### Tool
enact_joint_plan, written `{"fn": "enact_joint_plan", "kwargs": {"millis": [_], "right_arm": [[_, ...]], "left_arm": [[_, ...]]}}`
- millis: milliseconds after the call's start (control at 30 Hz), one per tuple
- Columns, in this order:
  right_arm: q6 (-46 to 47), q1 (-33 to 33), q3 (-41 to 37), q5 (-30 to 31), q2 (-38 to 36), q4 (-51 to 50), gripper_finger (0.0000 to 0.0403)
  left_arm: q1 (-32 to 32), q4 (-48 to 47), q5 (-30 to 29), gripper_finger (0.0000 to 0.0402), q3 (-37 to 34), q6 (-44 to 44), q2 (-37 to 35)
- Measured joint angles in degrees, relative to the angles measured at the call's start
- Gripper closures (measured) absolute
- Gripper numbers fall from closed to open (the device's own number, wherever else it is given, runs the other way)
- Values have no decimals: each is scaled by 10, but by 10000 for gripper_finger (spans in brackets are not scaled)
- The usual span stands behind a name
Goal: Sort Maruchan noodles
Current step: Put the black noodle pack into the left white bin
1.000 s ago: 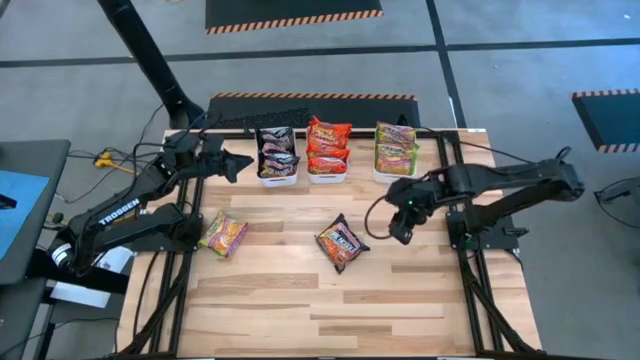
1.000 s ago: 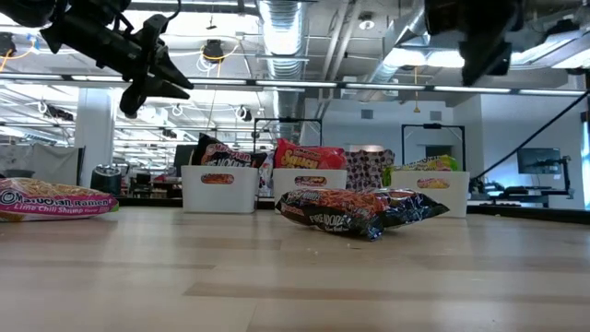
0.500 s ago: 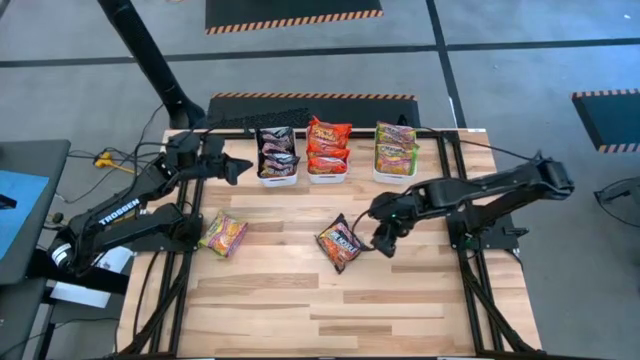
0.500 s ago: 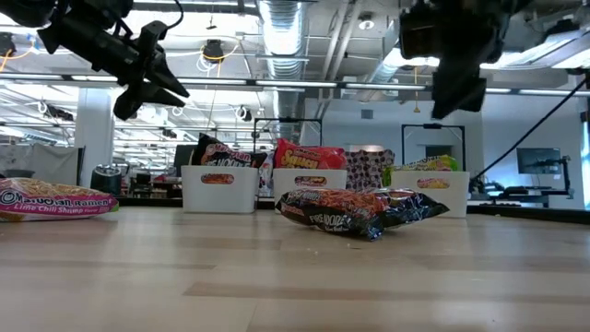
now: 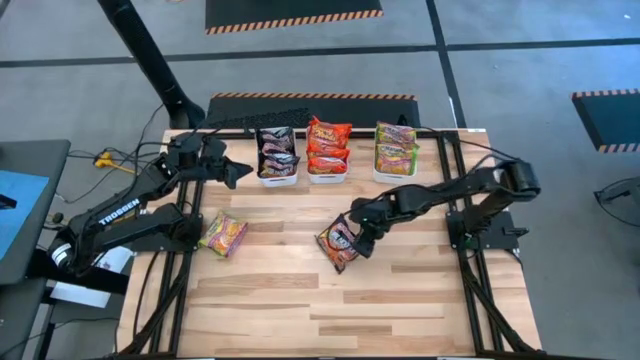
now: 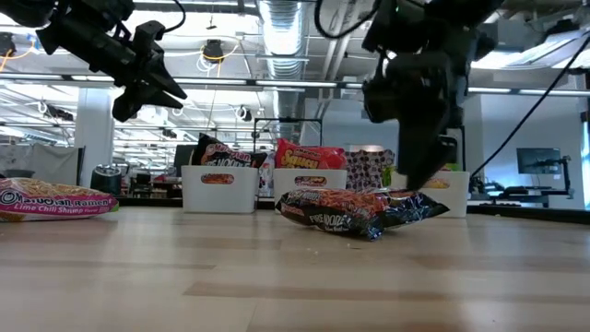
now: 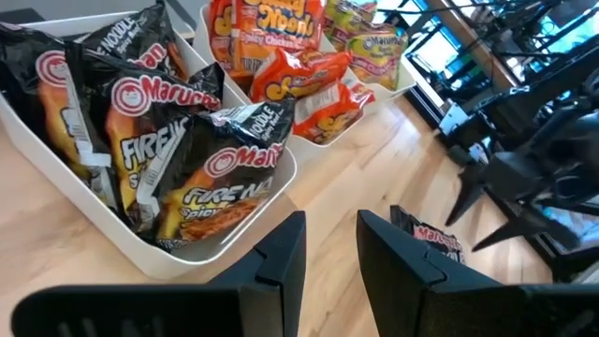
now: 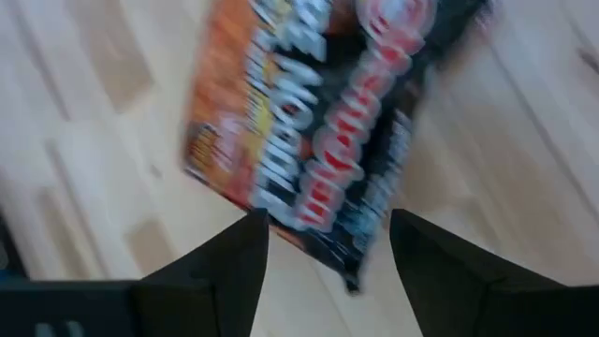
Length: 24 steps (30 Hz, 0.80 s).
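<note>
Reaching across to the middle of the high view, my right gripper has swept in from the right side of the table over the last second and now hangs over the dark packet lying loose on the wood, fingers spread wide with nothing between them; in my right wrist view the packet fills the space ahead of both fingers. I judge that puts me partway through a pick, with the hand already lowered close to the packet and the closing not yet done. My left gripper has barely moved, waiting at the upper left near the bins, fingers a narrow gap apart and empty. A green packet lies loose at the left of the table, well apart from the dark one. Along the upper edge stand three white bins: the left bin holds dark packets, the middle bin orange-red ones, the right bin green ones. By colour, the dark packet belongs in the left bin.
</note>
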Motion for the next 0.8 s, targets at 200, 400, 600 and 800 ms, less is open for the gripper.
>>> {"fn": "enact_joint_plan", "kwargs": {"millis": [200,400,600,800], "right_arm": [[17,-18,3,-17,37,10,153],[21,-25,5,-21,56,75,153],[45,-29,5,-8,83,105,153],[79,-36,7,-26,120,122,157]], "left_arm": [[0,1,-2,316,0,1,0],[0,-1,-5,316,0,4,0],[0,-2,-5,316,0,10,0],[0,-4,-6,316,0,10,0]]}}
